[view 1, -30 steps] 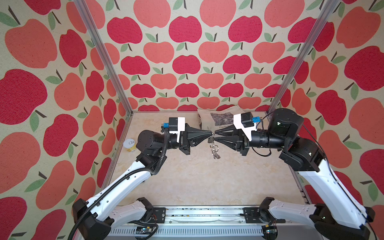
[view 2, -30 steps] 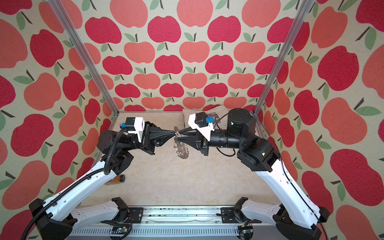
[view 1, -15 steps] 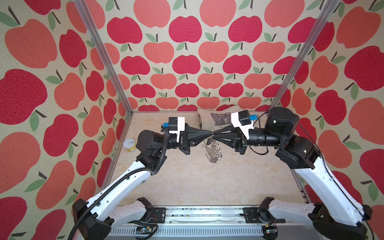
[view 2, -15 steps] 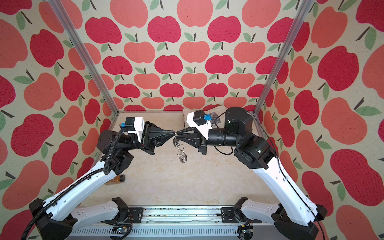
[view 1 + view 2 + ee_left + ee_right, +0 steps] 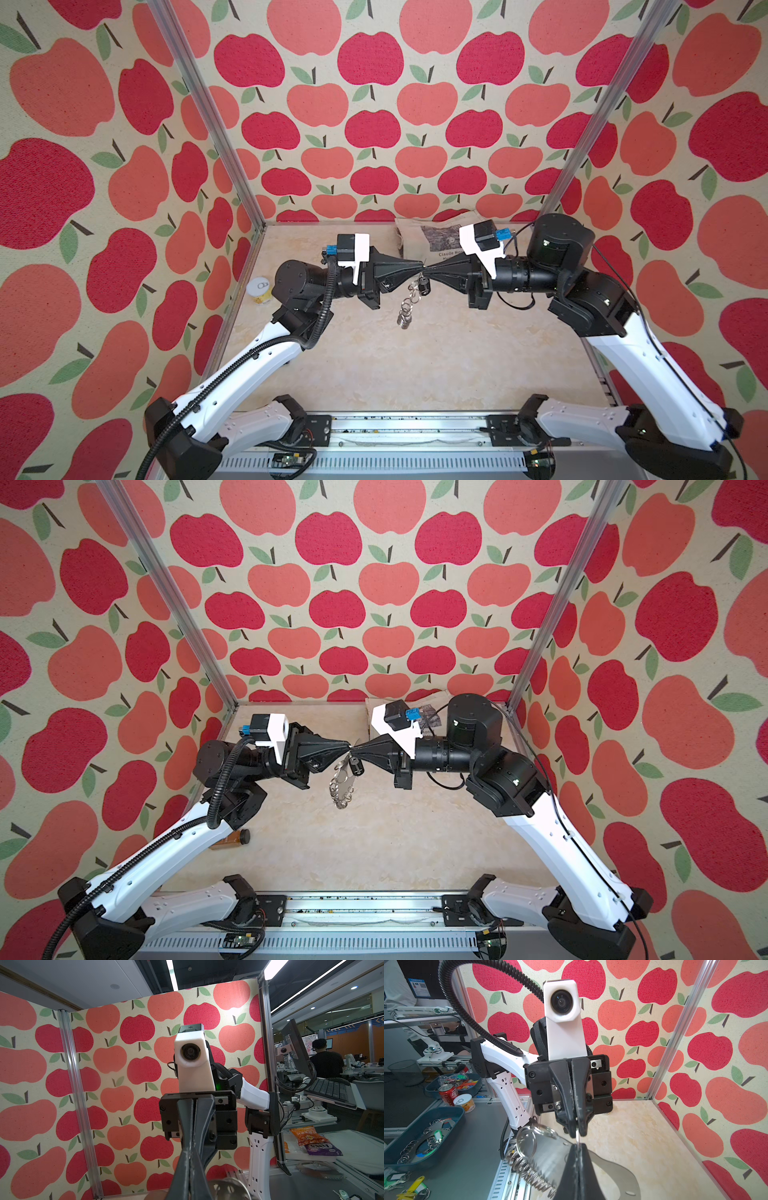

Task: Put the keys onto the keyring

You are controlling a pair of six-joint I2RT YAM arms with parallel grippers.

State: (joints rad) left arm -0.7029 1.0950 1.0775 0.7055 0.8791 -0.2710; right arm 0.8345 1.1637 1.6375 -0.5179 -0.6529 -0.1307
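Both arms meet nose to nose in mid-air over the table. The left gripper is clamped on the top of the keyring, which dangles below the tips with its rings bunched along it. The right gripper is pinched tight too, right at that same spot, but I can't tell what it's actually got. The key with its black tag hangs just under the right tips, beside the top rings.
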